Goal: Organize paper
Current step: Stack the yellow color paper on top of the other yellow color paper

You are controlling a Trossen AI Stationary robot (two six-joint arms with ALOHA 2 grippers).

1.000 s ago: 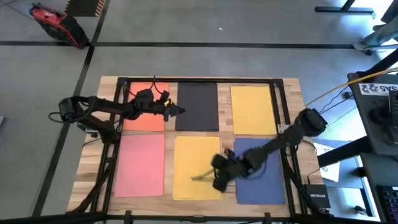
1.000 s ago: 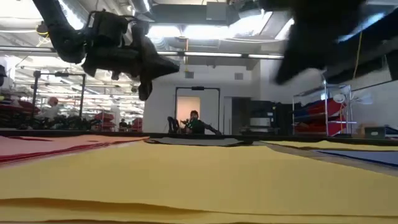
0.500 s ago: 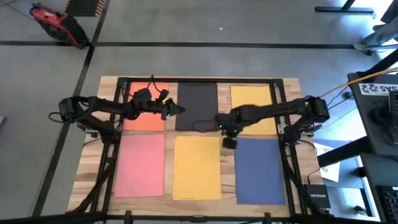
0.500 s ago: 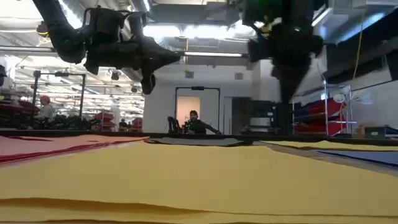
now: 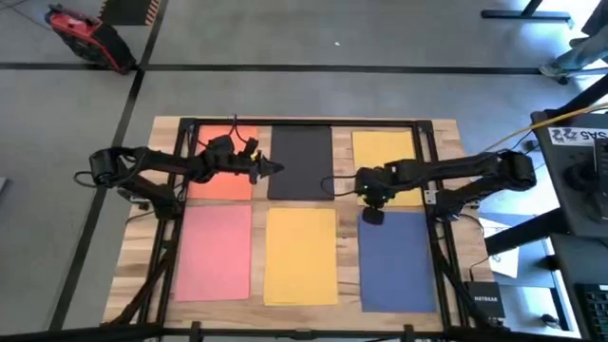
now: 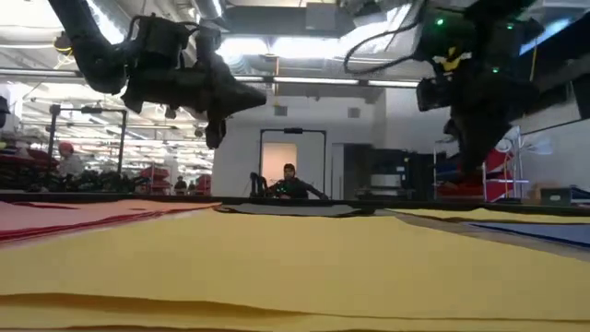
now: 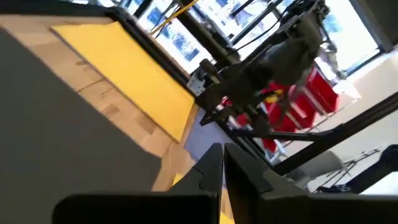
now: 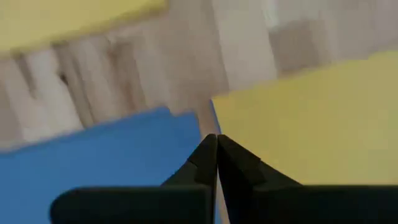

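High view: 6 sheets lie apart on the table (image 5: 446, 133); right end effector (image 5: 372, 215) and left end effector (image 5: 275, 169) hover pinched together, empty.

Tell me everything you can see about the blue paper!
The blue paper sheet is a thin, flat, plain matte rectangle. It lies flat on the wooden table in the front row at the robot's right, beside a yellow sheet with bare wood between them. The right gripper, fingers shut, hovers over its far edge.
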